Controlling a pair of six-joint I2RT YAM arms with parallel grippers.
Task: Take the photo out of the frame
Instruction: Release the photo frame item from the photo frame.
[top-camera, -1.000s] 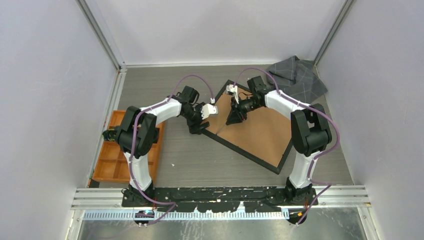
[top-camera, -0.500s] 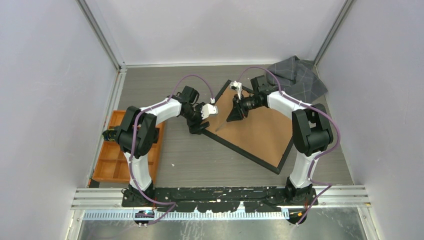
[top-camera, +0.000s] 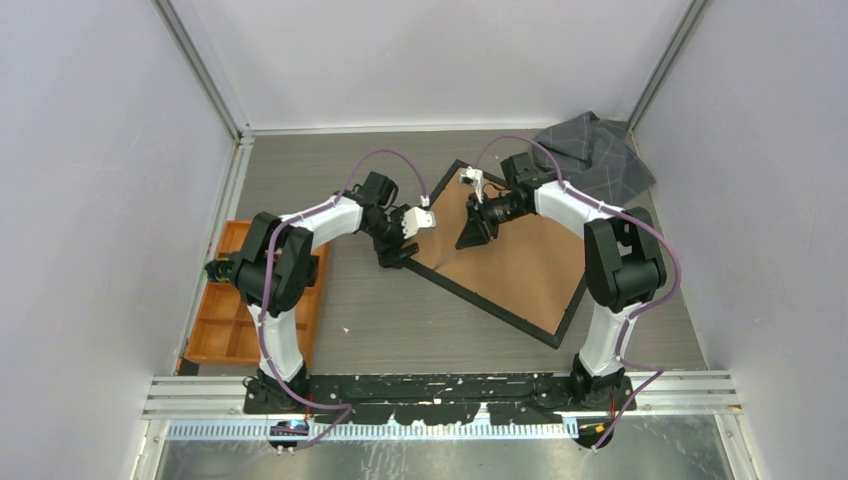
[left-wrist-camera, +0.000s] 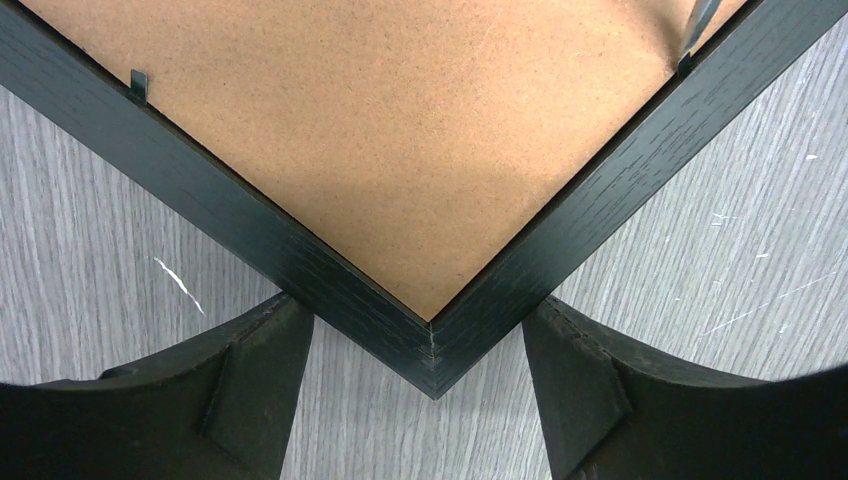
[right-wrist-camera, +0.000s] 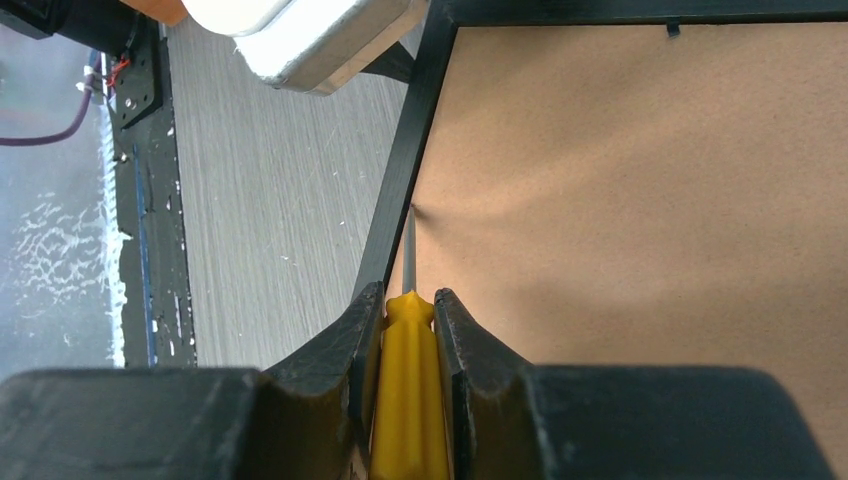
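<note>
Yellow screwdriver (right-wrist-camera: 405, 400) clamped (right jaws); left jaws wide

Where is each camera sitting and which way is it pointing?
Top external: above and behind the arm bases, looking down at the table; left arm and right arm reach the frame.
Left wrist: on the left arm, looking down at one frame corner; its spread left fingers flank that corner.
Right wrist: on the right arm, looking along a yellow screwdriver clamped in the right fingers, tip at the frame's inner edge.
Shared: both wrist views show the frame's brown backing board.
</note>
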